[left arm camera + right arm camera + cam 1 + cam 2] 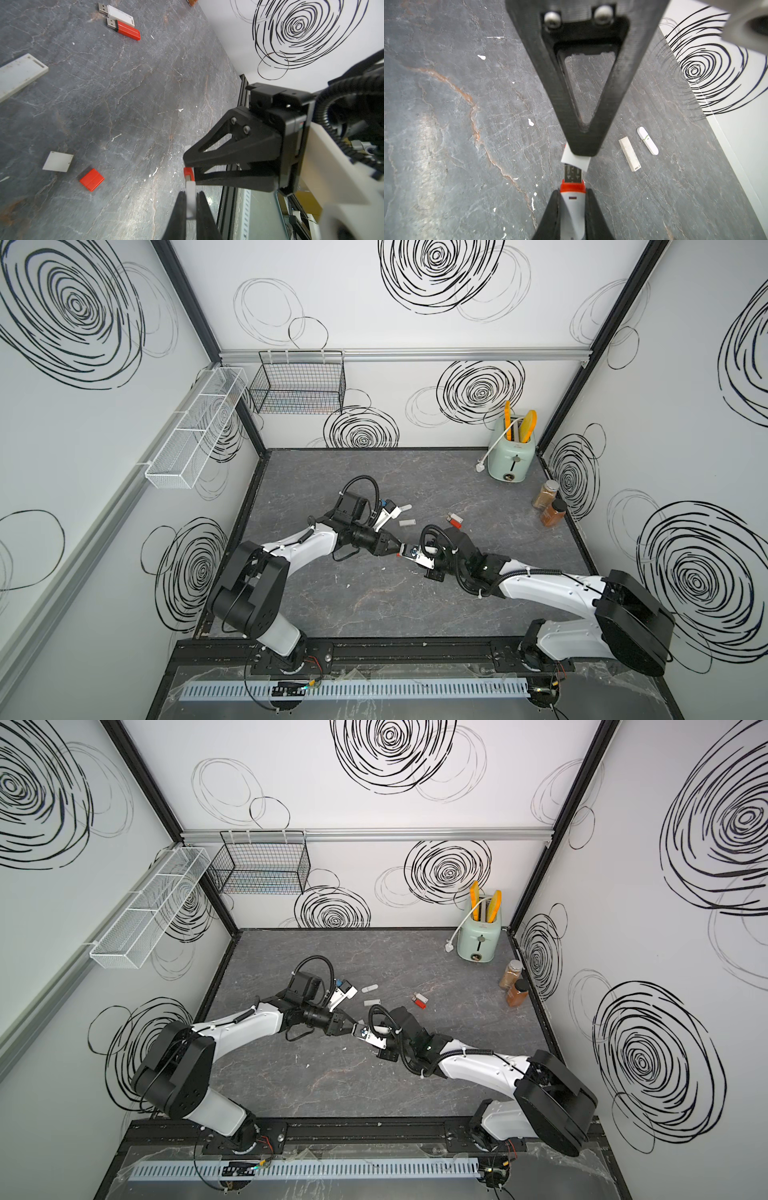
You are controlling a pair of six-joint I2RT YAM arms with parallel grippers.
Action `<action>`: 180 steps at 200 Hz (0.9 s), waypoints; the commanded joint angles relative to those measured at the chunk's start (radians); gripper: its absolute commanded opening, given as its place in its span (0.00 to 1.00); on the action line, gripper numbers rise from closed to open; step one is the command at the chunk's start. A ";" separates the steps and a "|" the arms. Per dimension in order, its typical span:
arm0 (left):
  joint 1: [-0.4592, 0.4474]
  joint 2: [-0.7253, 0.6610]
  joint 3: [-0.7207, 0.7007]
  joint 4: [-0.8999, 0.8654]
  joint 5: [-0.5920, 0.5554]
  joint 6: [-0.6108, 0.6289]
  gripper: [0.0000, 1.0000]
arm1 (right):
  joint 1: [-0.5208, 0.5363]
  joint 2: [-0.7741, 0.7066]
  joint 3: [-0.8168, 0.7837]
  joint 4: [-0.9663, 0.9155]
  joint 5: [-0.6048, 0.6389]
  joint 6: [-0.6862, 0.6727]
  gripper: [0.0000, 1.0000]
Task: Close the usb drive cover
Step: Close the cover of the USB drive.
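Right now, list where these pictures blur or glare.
Right wrist view: the usb drive in the right tool is soft near the lens, and a pale sheen sits on the table. Left wrist view: the left tool is blurred. Both top views: evenly lit, shadows faint.

Dark marbled bench (374, 605). Mint toaster (511, 456) in far corner, two spice jars (545, 494) near it. Mid-bench: two white sticks (629, 153); uncapped red drive (126, 31) just beside uncapped white drive (120, 14); loose red cap (92, 179), white cap (57, 161).

**A:** USB drive (572, 201): grey body, red collar, metal plug bare, clamped in the right gripper (572, 194), held aloft.

**B:** And the white cover (575, 161), in the left gripper (190, 199), sits slightly skewed right at the plug's tip, not yet on.
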 commanded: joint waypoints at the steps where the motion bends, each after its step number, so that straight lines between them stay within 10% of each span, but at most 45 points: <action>1: -0.010 0.014 0.028 -0.005 0.005 0.032 0.00 | 0.010 0.005 0.030 0.008 -0.015 -0.014 0.01; 180: -0.035 0.011 0.005 0.048 -0.017 -0.024 0.00 | 0.012 -0.030 0.013 0.177 -0.028 0.137 0.01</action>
